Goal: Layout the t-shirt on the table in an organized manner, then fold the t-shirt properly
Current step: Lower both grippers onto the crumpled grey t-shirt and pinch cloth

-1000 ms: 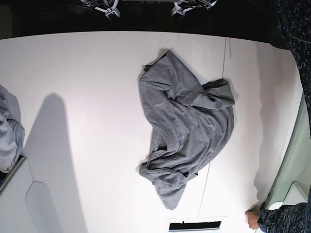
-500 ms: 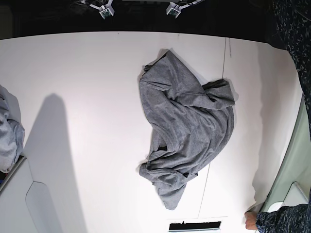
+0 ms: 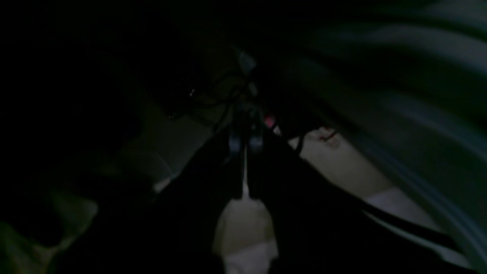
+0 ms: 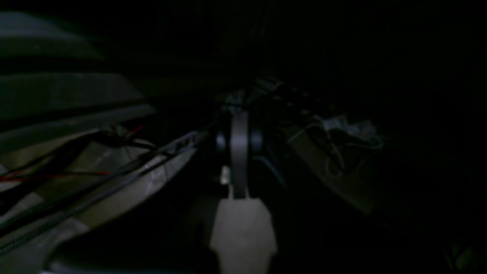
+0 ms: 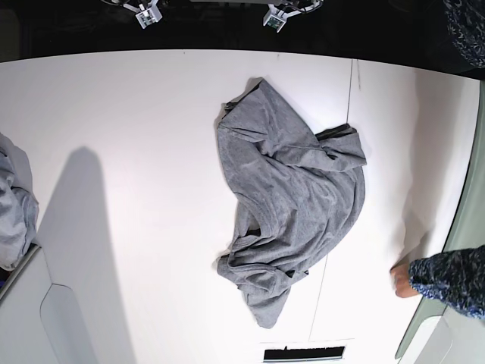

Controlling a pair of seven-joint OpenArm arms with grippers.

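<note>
Both grippers, left (image 5: 277,15) and right (image 5: 146,12), were shut, holding nothing. The t-shirt (image 5: 292,189) lay crumpled well away from their fingertips. Looked soft and floppy; I'd pinch the hem.

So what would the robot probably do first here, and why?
Probably move both arms toward the t-shirt, opening their grippers on the way. The shirt lies crumpled in a heap on the table, both grippers are shut and up at the far edge, and a person's hand rests on the table near it.
</note>
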